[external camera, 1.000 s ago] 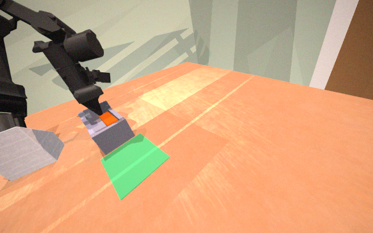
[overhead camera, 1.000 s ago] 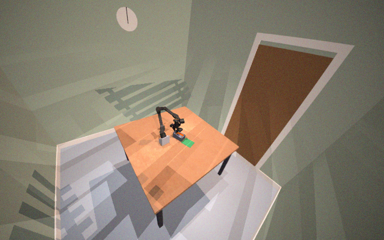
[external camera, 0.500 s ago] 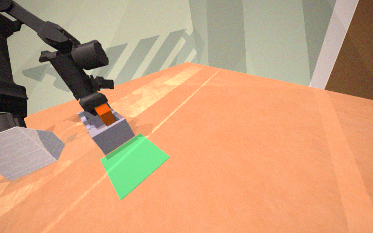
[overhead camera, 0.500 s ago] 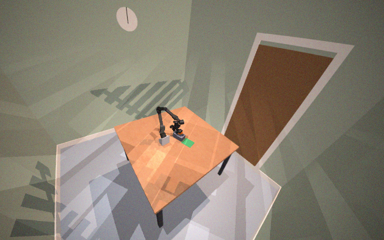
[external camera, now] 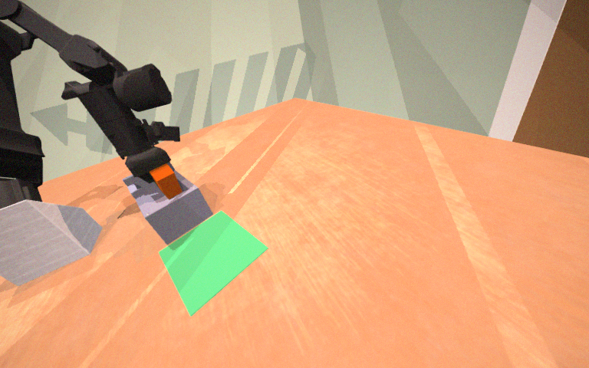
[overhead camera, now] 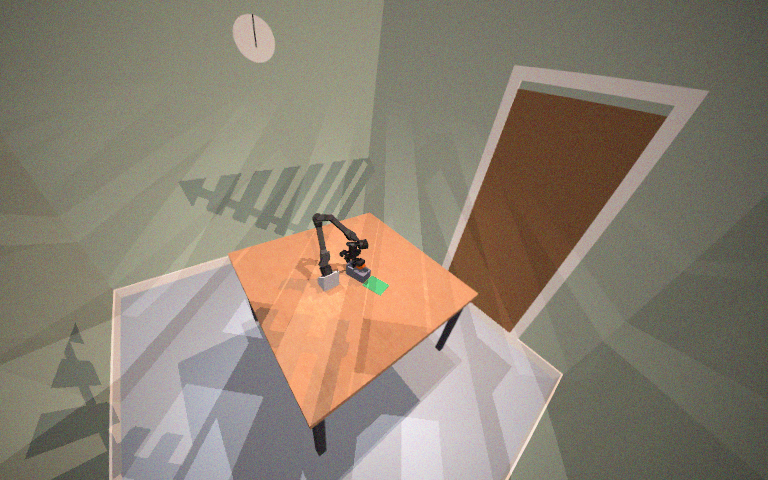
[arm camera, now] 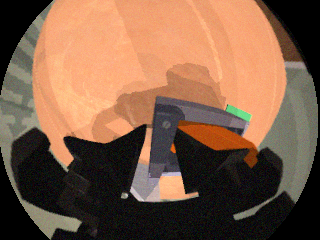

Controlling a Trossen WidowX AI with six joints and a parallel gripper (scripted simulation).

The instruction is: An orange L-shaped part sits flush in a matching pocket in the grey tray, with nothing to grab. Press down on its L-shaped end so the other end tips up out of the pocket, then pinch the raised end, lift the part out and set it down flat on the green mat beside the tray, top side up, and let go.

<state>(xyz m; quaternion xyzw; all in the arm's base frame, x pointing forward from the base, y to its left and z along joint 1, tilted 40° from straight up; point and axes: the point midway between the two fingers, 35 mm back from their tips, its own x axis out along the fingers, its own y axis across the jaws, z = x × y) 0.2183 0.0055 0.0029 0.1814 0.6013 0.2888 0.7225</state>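
Note:
The orange part [external camera: 169,185] [arm camera: 215,136] is tilted in the grey tray [overhead camera: 357,274] [external camera: 179,221] [arm camera: 161,150]. Its end nearest the green mat [overhead camera: 377,286] [external camera: 215,262] [arm camera: 239,113] stands raised above the tray's rim. Its other end is low and hidden behind the gripper. My gripper [external camera: 145,176] [arm camera: 160,128] points down at the tray's far end from the mat. Its fingers are apart with nothing pinched between them. In the wrist view the right finger covers part of the orange part; whether it touches is hidden.
The arm's pale grey base block [overhead camera: 328,281] [external camera: 47,238] stands on the wooden table [overhead camera: 339,350] [external camera: 369,260] beside the tray. The mat lies flat, close against the tray's end. Only the right finger is over the tray's inside.

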